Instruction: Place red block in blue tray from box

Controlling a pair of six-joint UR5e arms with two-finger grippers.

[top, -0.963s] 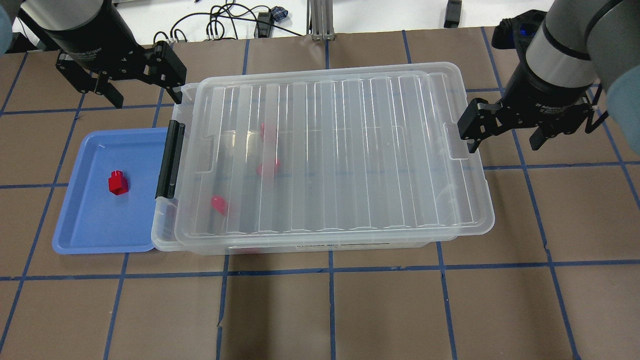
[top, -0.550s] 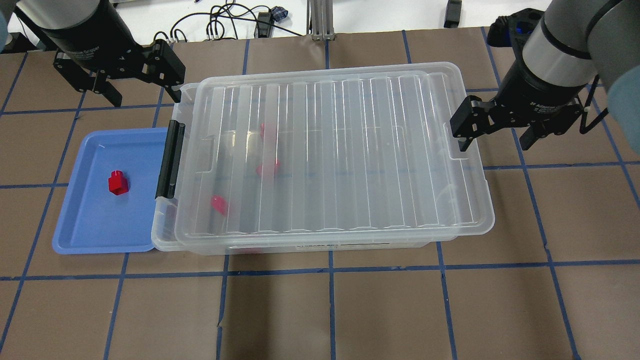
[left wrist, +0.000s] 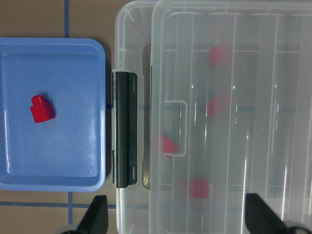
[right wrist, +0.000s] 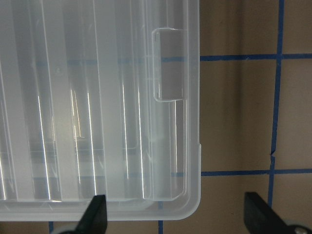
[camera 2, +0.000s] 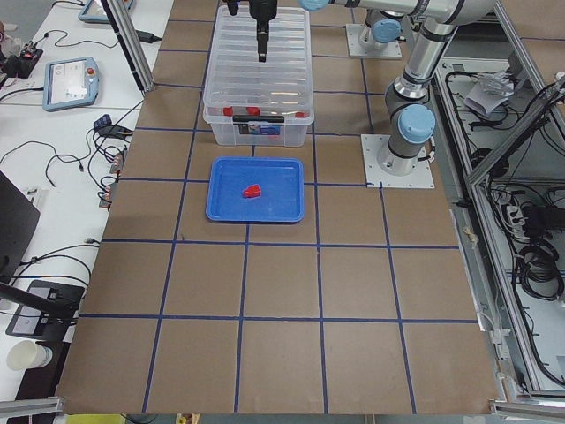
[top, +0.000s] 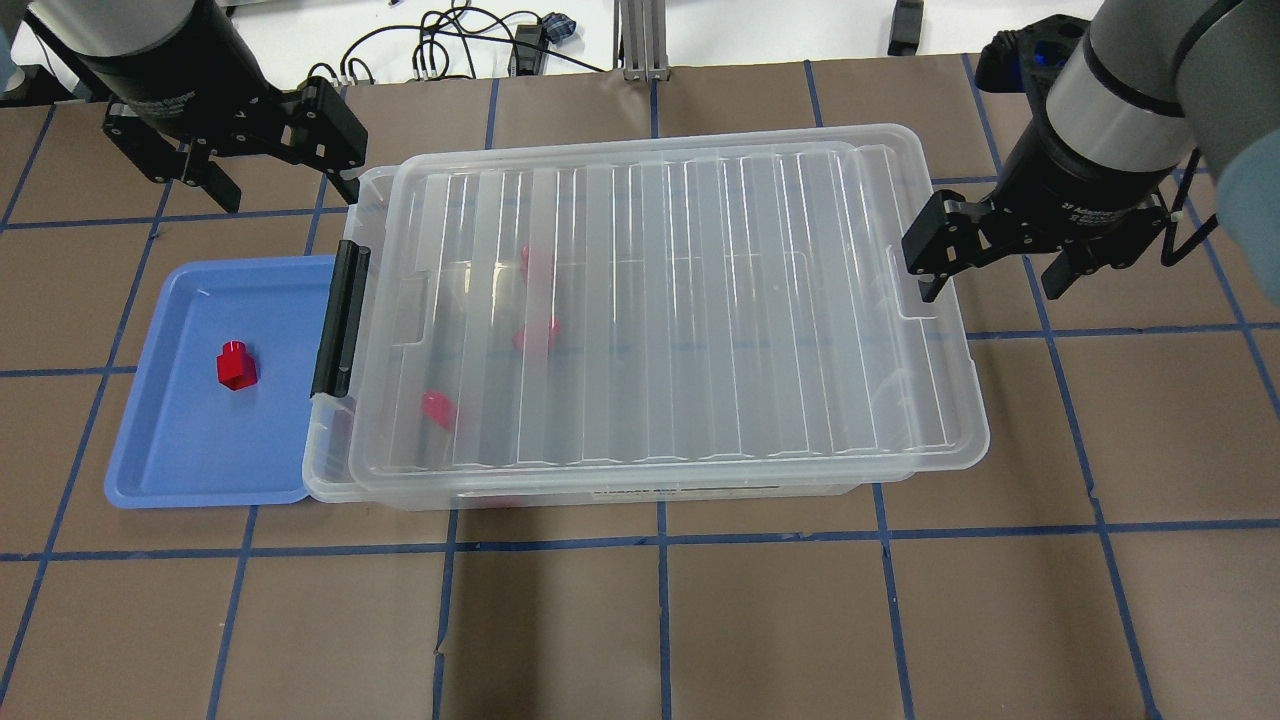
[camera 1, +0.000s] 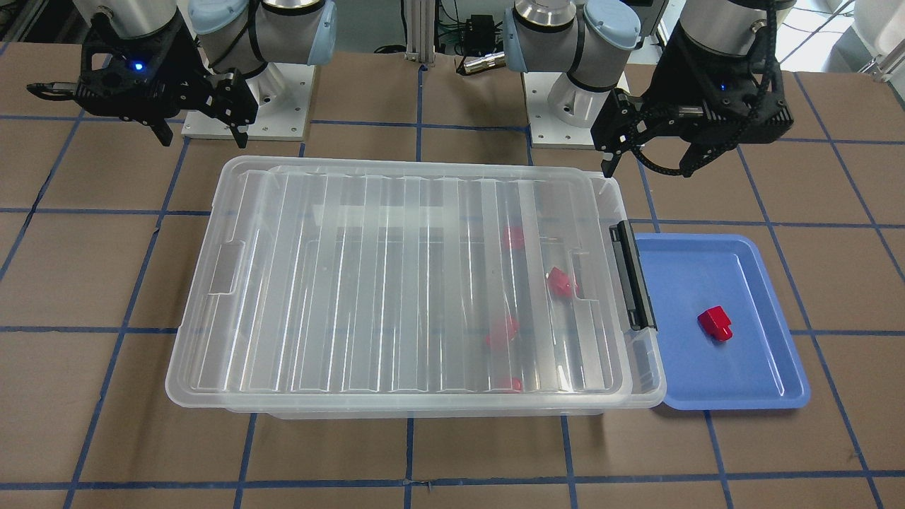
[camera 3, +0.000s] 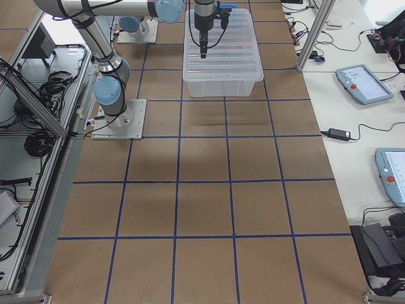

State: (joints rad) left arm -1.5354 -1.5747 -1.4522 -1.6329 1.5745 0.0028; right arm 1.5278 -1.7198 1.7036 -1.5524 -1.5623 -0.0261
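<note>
table (top: 760, 620) brown, blue tape grid (top: 662, 600) | box (top: 800, 300) ctr | blue tray (top: 190, 440) just beside box's latch (top: 340, 320) end

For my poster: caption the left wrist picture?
Small red plastic block in shallow blue tray, beside lidded clear plastic bin.

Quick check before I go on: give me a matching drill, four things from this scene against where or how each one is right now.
Things:
1. blue tray
2. black latch
3. right gripper
4. lid

States:
A. open, above the end of the box far from the tray
B. clear and ribbed, lying on the box
C. holds one red block
D. on the box's end beside the tray

Pairs: 1-C; 2-D; 3-A; 4-B
</note>
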